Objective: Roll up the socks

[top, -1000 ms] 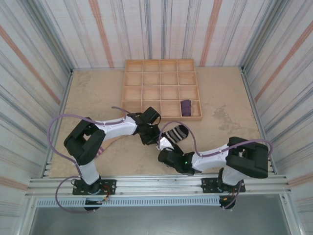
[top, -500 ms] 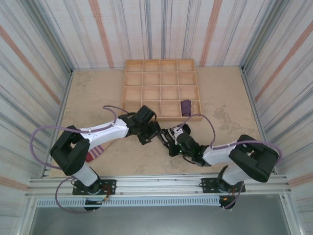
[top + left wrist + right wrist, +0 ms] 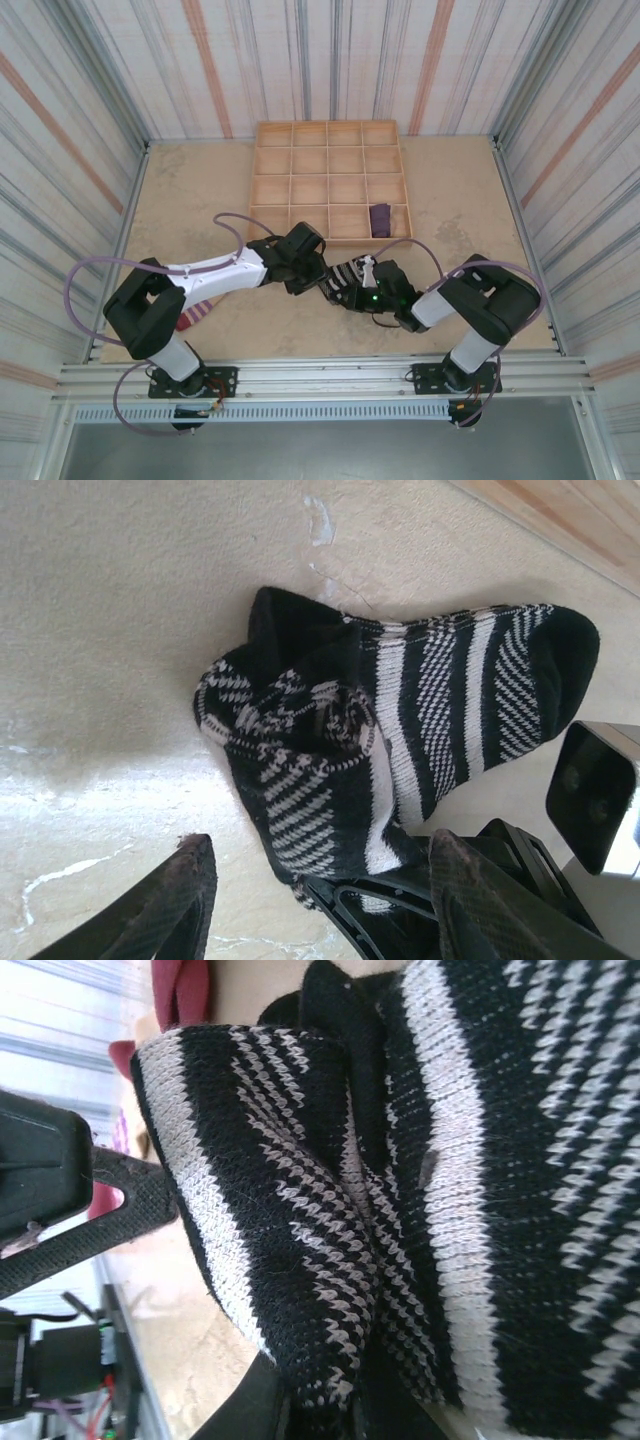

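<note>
Tabletop (image 3: 470,200) of pale board carries a wooden compartment tray (image 3: 330,124) at its far side, with the purple sock (image 3: 380,218) tucked in the tray's near-right cell. A third sock (image 3: 196,312) with maroon marking lies near the left arm's base, partly under the arm.

Between the two arms, just in front of the tray, lies the striped sock (image 3: 352,272). Its long axis runs roughly left to right, and the rounded black toe points right and slightly toward the tray. The other end is bunched into a loose fold.

The left gripper (image 3: 322,865) hovers over that fold with its fingers spread and nothing between them. The right gripper (image 3: 343,290) is pressed together on the near edge of the bunched knit.

The sock looks light, limp and stretchy, so it will likely sag and unroll if released. The thick folded end seems the best place to take hold, gripping through all layers.
</note>
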`<state>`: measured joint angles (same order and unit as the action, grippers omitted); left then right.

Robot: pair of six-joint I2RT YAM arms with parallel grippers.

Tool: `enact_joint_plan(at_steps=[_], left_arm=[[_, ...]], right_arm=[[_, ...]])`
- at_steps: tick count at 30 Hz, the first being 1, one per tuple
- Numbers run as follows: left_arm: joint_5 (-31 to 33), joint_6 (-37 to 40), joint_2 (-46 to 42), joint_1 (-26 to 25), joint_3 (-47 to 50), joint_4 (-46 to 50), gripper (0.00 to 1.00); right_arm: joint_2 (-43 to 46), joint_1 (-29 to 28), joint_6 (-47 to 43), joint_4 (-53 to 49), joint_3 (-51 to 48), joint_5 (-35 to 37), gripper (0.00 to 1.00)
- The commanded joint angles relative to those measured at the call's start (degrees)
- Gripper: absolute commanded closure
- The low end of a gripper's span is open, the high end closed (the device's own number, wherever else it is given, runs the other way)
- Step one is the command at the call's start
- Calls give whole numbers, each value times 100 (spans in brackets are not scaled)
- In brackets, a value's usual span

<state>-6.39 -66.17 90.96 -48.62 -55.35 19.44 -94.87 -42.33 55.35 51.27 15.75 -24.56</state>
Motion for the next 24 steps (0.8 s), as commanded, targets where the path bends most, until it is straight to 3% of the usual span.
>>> enact_joint_plan(at_steps=[1, 11, 24], left_arm=[[279, 267, -25, -40, 82, 188, 42], [486, 785, -62, 44, 144, 383, 50], [135, 619, 441, 240, 709, -763, 53]], right_arm=[[-494, 74, 638, -1341, -221, -300, 100], [-303, 313, 676, -2892, 331, -565, 100], [-359, 538, 800, -3085, 611, -721, 100]])
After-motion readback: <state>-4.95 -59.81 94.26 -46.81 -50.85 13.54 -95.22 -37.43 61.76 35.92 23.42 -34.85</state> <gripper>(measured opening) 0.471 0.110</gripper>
